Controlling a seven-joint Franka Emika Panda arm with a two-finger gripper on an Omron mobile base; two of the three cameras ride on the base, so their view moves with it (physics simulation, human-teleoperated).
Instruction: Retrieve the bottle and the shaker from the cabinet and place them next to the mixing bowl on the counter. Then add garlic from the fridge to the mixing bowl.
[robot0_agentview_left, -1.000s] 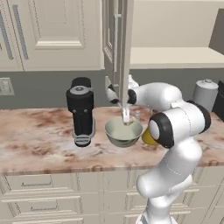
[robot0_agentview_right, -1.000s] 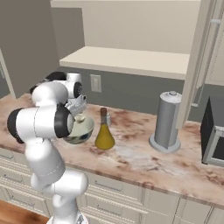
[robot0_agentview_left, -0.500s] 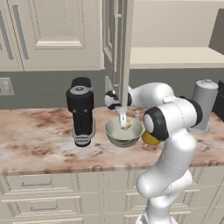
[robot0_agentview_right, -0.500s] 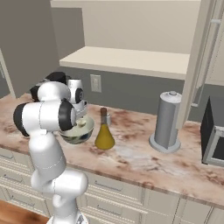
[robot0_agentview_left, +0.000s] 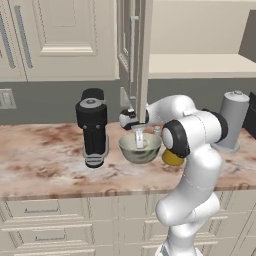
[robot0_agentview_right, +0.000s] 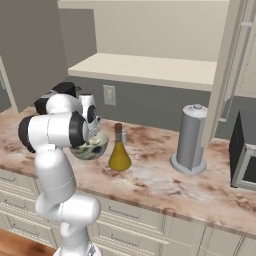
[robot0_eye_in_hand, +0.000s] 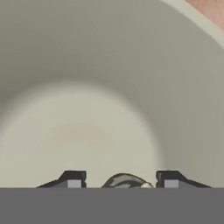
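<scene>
Hand view: my gripper (robot0_eye_in_hand: 121, 177) points straight down into one mixing bowl (robot0_eye_in_hand: 109, 78), with one small greenish-brown object (robot0_eye_in_hand: 124, 180), apparently the garlic, between the two fingertips (robot0_eye_in_hand: 73, 177). Whether the tips press on it or merely flank it I cannot tell; they stand a moderate width apart.

Left base view count: one mixing bowl (robot0_agentview_left: 131, 153) on the counter (robot0_agentview_left: 45, 162), one black blender-like appliance (robot0_agentview_left: 93, 127) just left of it, one yellow bottle (robot0_agentview_left: 171, 158) just right of it and partly behind my forearm, one grey canister (robot0_agentview_left: 231, 119) farther right. My gripper (robot0_agentview_left: 139, 139) sits low inside the bowl rim.

Right base view: one bottle (robot0_agentview_right: 119, 150) stands upright just beside the bowl (robot0_agentview_right: 95, 148), apart from the canister (robot0_agentview_right: 191, 139). The shaker I can make out just behind the bottle.

One open cabinet door (robot0_agentview_left: 138, 55) hangs directly above the bowl, close to my wrist. The counter front edge lies near the bowl; open marble surface extends left of the appliance.
</scene>
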